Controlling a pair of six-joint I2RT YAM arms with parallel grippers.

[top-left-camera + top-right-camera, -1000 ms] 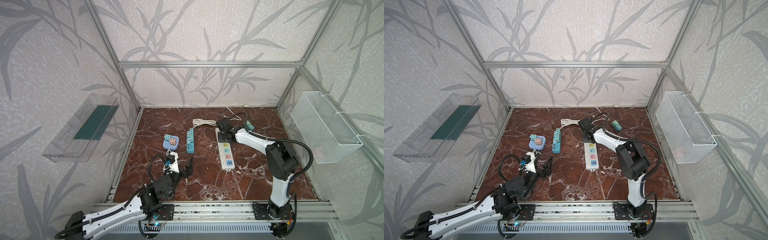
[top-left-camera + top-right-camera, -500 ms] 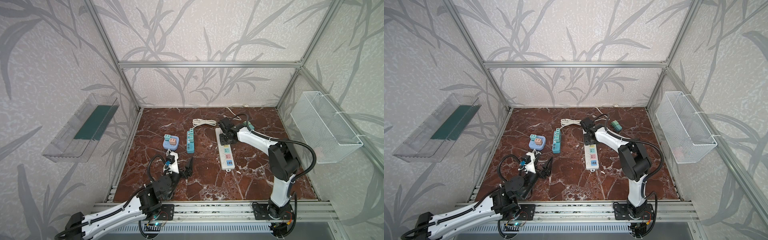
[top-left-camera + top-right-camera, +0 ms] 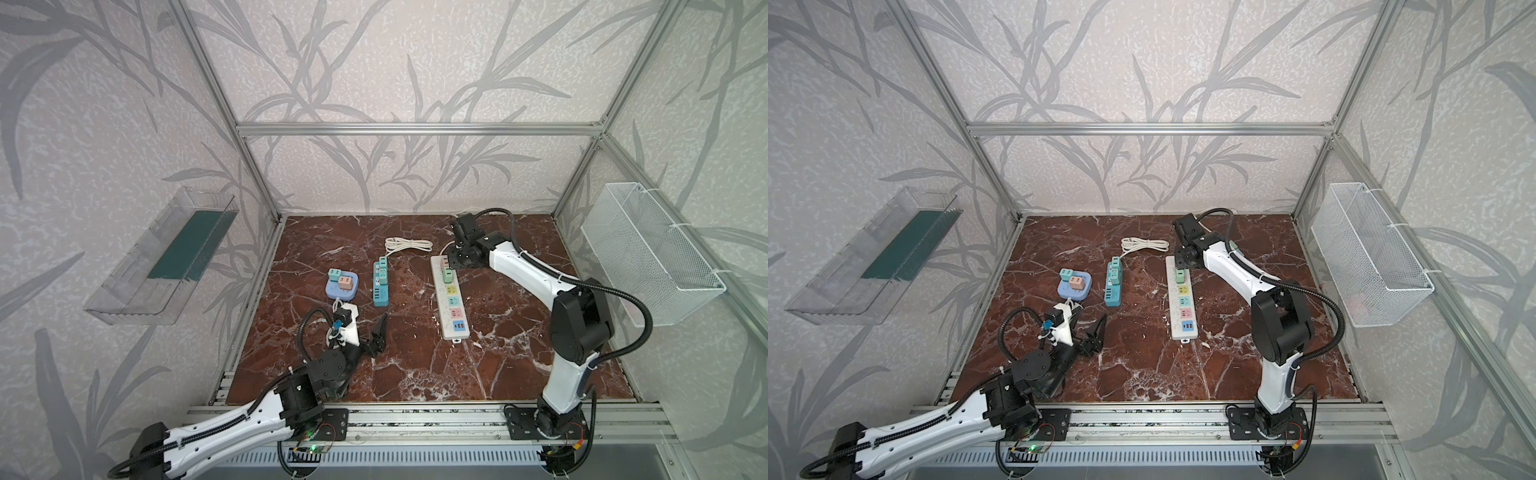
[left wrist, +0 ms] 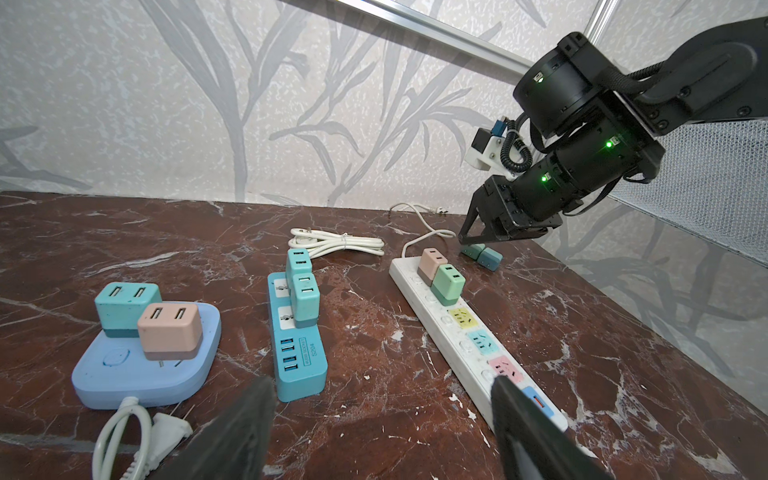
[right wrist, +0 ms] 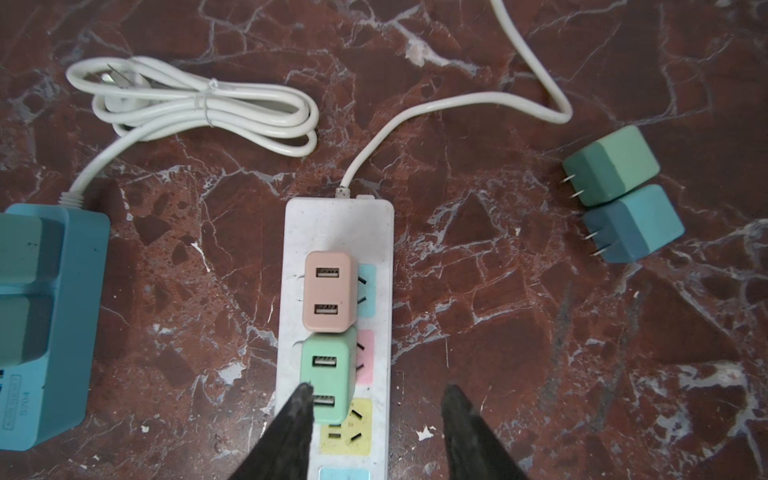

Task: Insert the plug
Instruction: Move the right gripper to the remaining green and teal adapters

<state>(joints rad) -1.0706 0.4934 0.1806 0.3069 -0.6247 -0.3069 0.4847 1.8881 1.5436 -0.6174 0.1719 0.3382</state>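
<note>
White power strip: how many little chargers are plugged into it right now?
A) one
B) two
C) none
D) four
B: a pink charger and a green charger sit next to each other in the white power strip.

We see a glossy marble-look worktop point(image 3: 415, 365), a matt white plastic power strip point(image 3: 445, 320), and a metal wire-mesh basket point(image 3: 640, 249) at three o'clock.
</note>
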